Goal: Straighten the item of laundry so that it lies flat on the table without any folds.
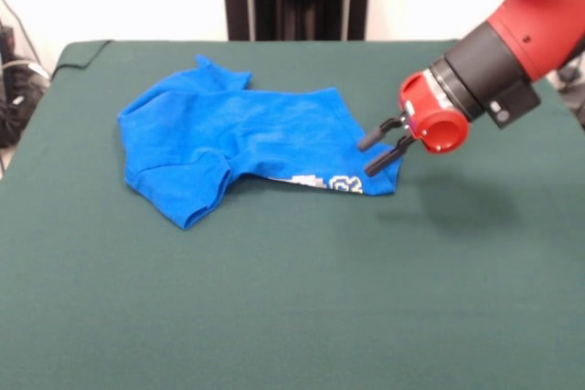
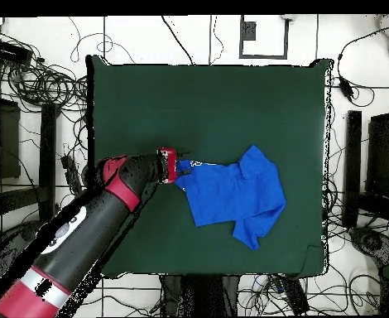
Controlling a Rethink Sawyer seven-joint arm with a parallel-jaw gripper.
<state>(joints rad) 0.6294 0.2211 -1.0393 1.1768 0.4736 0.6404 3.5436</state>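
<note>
Hovering at shirt [image 1: 247,134] hem, gripper [image 1: 384,145] open, holding nothing. Soft, limp cloth; grab hem corner, pull flat on table [image 1: 292,317].

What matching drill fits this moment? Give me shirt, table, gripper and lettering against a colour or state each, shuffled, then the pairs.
Things:
1. shirt
2. table
3. gripper
4. lettering

States:
A. open, at the shirt's edge
B. dark green, mostly bare
C. white, peeking out at a turned-up hem
D. bright blue, rumpled and folded over

Pairs: 1-D, 2-B, 3-A, 4-C
</note>
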